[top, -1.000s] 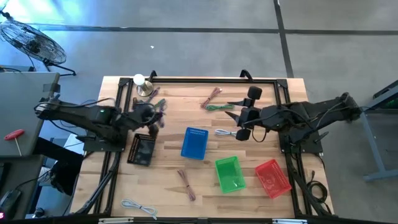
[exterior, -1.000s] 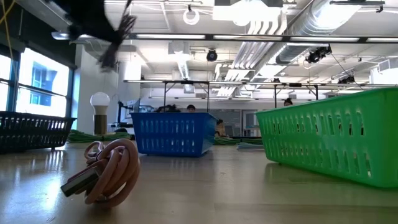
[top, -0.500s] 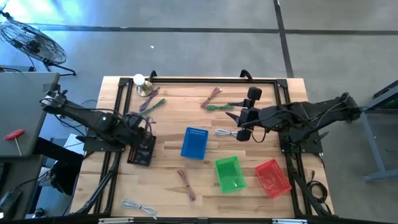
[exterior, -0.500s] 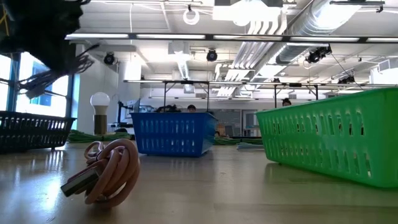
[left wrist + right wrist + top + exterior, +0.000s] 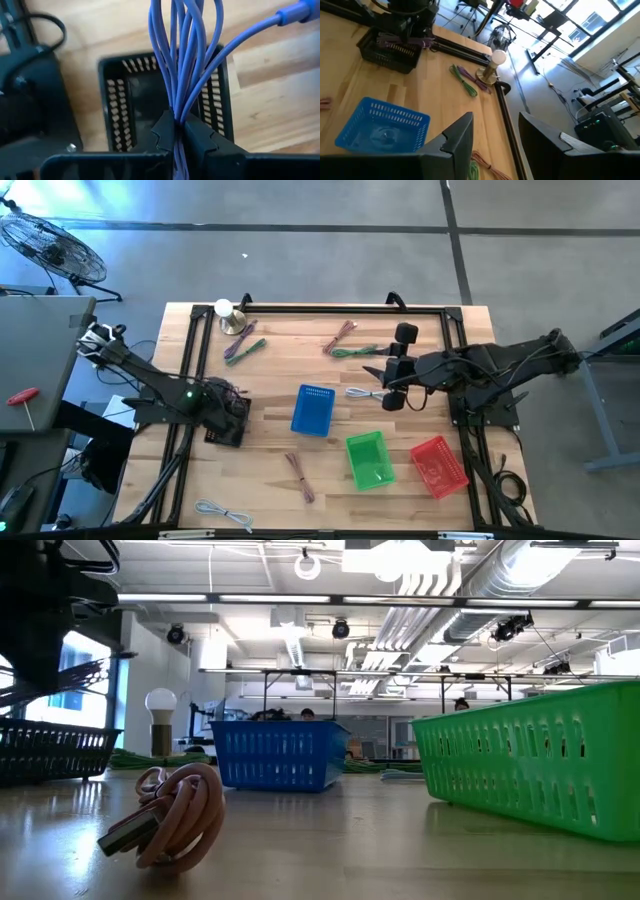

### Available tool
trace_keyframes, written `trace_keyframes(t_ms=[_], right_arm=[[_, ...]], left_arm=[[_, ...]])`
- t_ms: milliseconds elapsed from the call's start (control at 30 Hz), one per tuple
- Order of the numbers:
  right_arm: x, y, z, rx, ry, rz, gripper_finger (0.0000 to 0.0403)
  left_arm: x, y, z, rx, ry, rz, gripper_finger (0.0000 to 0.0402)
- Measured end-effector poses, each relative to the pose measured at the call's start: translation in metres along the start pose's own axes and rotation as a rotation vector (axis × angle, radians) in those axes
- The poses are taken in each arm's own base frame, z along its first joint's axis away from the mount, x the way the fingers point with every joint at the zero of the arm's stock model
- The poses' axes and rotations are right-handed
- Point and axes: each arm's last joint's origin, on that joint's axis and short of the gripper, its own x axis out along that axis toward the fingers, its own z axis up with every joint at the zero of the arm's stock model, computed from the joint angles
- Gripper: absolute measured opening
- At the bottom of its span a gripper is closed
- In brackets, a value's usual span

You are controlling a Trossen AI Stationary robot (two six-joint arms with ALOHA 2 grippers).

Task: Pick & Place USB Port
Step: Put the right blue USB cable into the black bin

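Left gripper [image 5: 174, 134] is pinched tight on a bundle of purple cable [image 5: 185, 60], loops fanning out beyond the fingers, right over the black basket [image 5: 120, 95] at the table's left side. To land it cleanly, I'd say keep the bundle centred over the opening and low enough that the trailing plug clears the rim before letting go. Right gripper [image 5: 495, 131] waits with fingers spread and empty near the white cable [image 5: 360, 392], beside the blue basket [image 5: 313, 409]

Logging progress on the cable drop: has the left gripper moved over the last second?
Yes. The left gripper, shut on the purple cable, moved from near the table's far edge toward the near edge, over the black basket.
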Motion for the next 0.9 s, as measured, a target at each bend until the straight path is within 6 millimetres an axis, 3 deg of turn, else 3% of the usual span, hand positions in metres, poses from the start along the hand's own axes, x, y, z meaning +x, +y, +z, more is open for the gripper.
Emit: trace_keyframes(t_ms=[300, 567, 900], right_arm=[[0.0, 0.001, -0.004, 0.002, 0.03, 0.016, 0.0149], [0.0, 0.003, -0.004, 0.027, 0.032, 0.057, 0.0149], [0.0, 0.003, -0.005, 0.026, 0.036, 0.056, 0.015]], left_arm=[[0.009, -0.006, -0.019, -0.071, 0.072, 0.072, 0.001], [0.012, -0.009, -0.022, -0.087, 0.095, 0.084, 0.0011], [0.012, -0.012, -0.023, -0.035, 0.114, 0.048, 0.0095]])
